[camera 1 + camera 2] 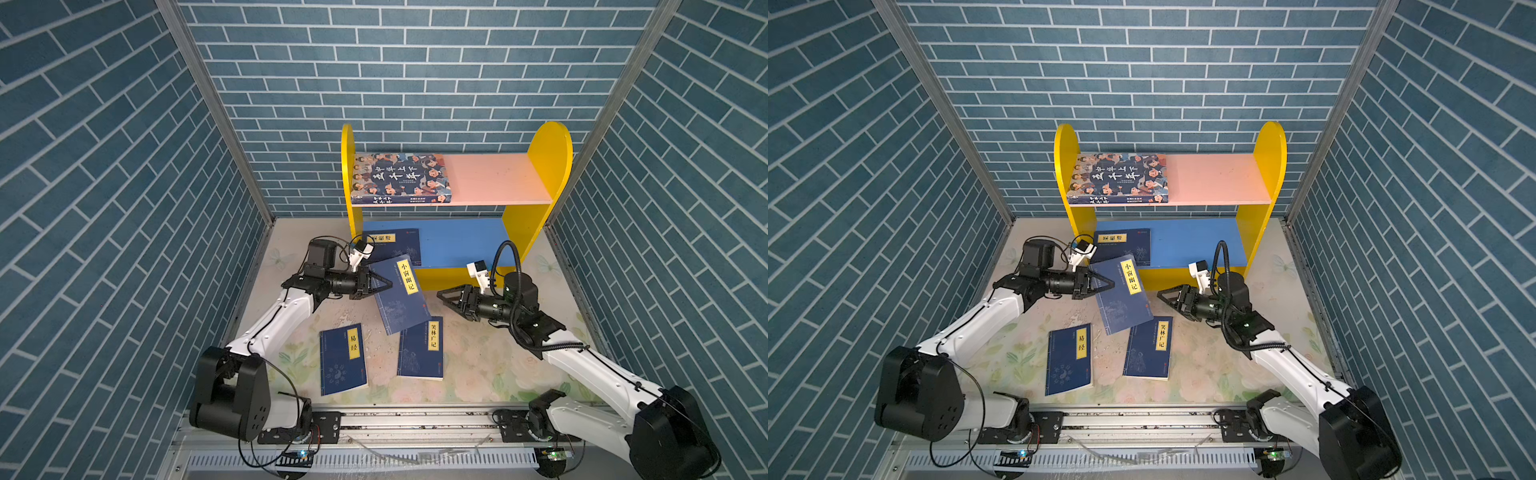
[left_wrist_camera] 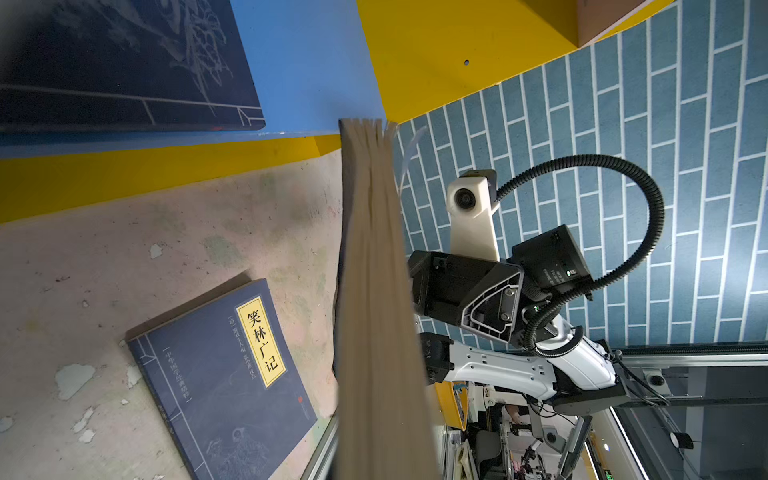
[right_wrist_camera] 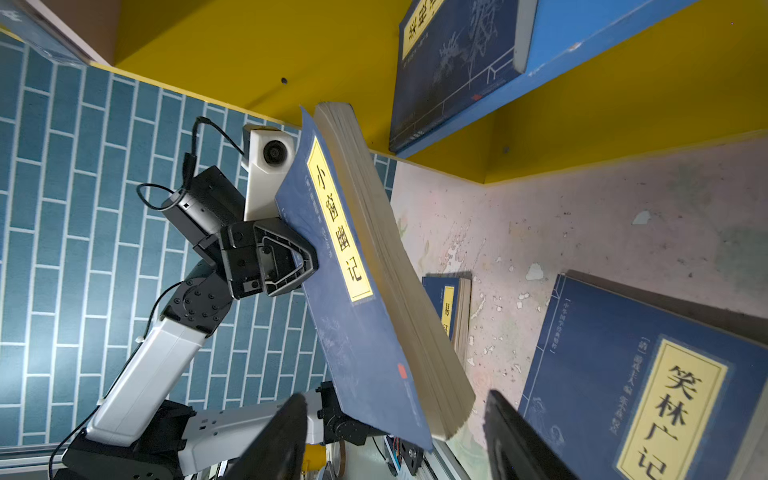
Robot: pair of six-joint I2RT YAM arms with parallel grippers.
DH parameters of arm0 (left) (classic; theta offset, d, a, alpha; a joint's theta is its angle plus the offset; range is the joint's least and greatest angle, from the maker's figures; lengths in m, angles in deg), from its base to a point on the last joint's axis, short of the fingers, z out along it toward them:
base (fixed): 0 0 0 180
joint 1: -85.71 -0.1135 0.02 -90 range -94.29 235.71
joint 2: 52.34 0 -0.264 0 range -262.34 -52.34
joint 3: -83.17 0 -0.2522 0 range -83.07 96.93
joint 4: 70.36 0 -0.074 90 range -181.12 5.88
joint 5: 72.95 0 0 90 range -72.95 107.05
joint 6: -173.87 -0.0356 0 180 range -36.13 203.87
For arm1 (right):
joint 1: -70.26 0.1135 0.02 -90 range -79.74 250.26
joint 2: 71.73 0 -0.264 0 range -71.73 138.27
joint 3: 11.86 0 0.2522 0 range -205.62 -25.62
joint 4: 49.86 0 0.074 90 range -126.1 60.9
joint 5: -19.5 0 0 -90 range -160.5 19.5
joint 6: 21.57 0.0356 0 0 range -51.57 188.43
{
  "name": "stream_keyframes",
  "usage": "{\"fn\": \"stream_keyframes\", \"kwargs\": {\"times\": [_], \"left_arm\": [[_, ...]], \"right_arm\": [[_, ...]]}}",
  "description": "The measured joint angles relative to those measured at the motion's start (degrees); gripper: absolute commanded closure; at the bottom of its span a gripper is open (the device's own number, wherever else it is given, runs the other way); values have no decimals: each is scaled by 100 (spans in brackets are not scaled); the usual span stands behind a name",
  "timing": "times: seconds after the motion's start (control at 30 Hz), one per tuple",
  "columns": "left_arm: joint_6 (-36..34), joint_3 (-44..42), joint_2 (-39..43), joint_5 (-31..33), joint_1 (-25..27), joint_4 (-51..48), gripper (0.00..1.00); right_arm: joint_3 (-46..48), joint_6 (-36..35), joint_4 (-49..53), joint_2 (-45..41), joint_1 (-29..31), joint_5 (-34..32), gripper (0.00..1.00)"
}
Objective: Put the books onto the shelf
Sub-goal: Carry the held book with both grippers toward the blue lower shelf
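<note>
My left gripper [image 1: 384,284] is shut on the left edge of a navy book [image 1: 401,295] with a yellow label and holds it tilted above the table. Its page edge [image 2: 374,291] runs down the middle of the left wrist view. My right gripper [image 1: 441,298] stands open just right of that book; the book's corner [image 3: 415,395] shows between its fingers [image 3: 274,440], untouched. The shelf [image 1: 548,158] carries a cartoon-cover book [image 1: 401,178] on its pink board and a navy book [image 1: 392,245] on its blue board. Two navy books [image 1: 343,359] [image 1: 420,349] lie flat on the table.
Brick-patterned walls [image 1: 124,208] close in the left, right and back. The right half of the pink board [image 1: 494,178] and of the blue board [image 1: 461,241] is bare. A metal rail [image 1: 415,419] with both arm bases runs along the front edge.
</note>
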Motion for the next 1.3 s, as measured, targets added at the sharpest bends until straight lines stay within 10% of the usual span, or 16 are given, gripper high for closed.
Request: {"fn": "stream_keyframes", "kwargs": {"times": [0.47, 0.97, 1.3], "left_arm": [[1709, -286, 105, 363, 44, 1300, 100], [1574, 15, -13, 398, 44, 925, 100], [2155, 157, -271, 442, 11, 1486, 100]], "right_arm": [[621, 1145, -1950, 210, 1141, -876, 19], [944, 1335, -1467, -1049, 1322, -1578, 17], [1056, 1574, -2483, 24, 1615, -1746, 17]]}}
